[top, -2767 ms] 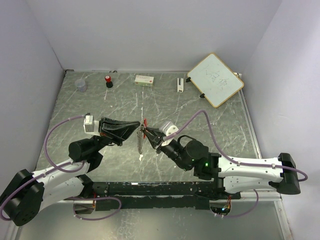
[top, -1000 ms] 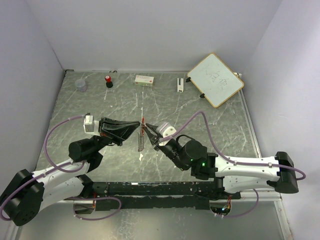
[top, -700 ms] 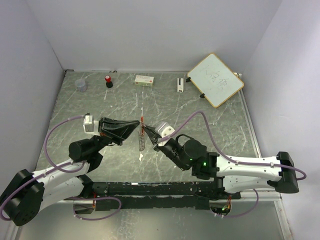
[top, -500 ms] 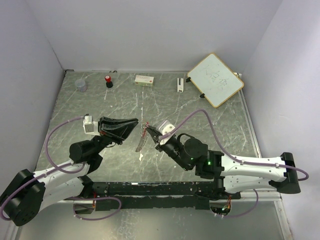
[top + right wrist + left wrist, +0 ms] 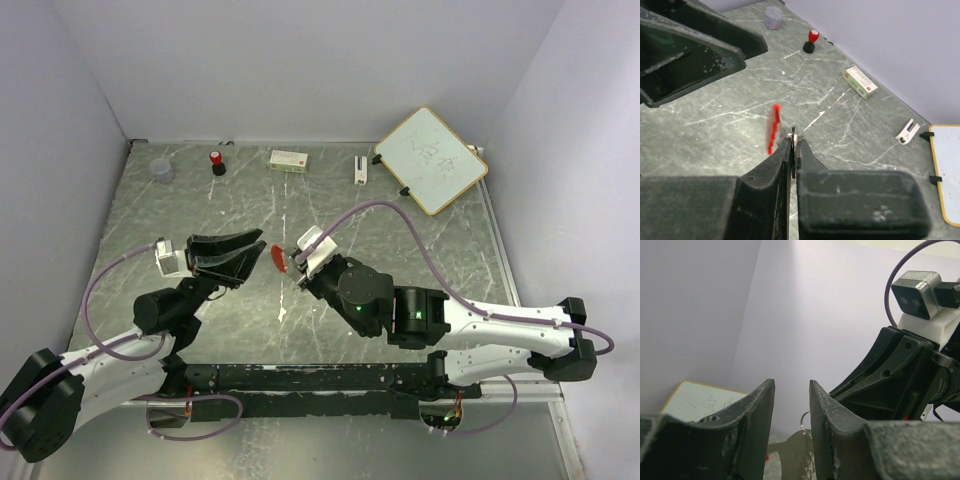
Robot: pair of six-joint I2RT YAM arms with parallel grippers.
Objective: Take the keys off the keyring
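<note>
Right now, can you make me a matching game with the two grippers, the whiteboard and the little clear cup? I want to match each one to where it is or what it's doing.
Things:
1. left gripper
2. right gripper
3. whiteboard
4. small clear cup

Places or states:
A. far left corner of the table
B. pinched shut on the keyring
C. far right corner of the table
D. open, fingers apart

Pairs: 1-D, 2-B, 3-C, 4-A
</note>
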